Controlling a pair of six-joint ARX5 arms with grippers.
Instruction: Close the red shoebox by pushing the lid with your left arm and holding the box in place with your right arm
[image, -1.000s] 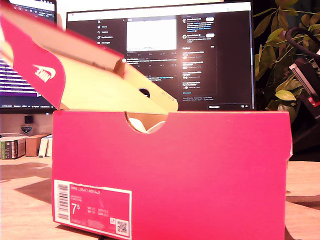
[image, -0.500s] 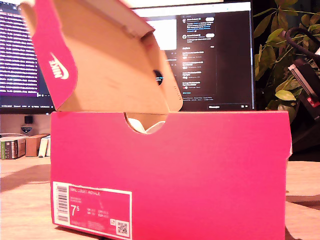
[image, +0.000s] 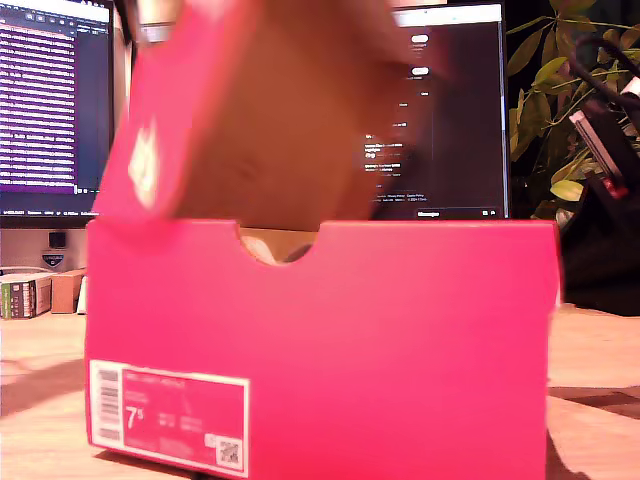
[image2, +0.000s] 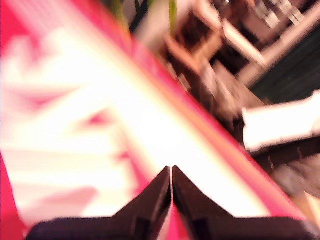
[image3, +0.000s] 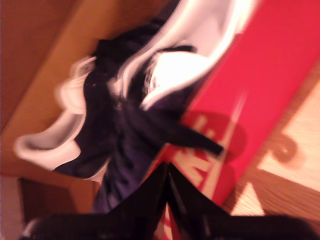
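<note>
1. The red shoebox (image: 320, 345) fills the lower centre of the exterior view, standing on a pale wooden table (image: 40, 400). A white-bordered red size label (image: 168, 415) sits at its lower left corner in that view; we can read a large "7" with a smaller "5" beside a barcode, the finer print being too small.
2. The lid (image: 250, 110) stands raised above the box in the upper centre of the exterior view, motion-blurred, red outside with a white logo (image: 146, 170) and plain brown cardboard inside.
3. Our first gripper (image2: 171, 175) has its dark tapered tips pressed together, holding nothing, against a blurred red and white surface.
4. Our second gripper (image3: 166, 172) is likewise pinched to a point and holds nothing, over the box's red wall, which carries pale lettering too smeared to read.
5. Inside the box lies a dark shoe (image3: 125, 115) with white trim.
6. Behind the box, two monitors (image: 440, 110) show text too small to read, and a leafy plant (image: 560, 120) stands at the right of the exterior view.
</note>
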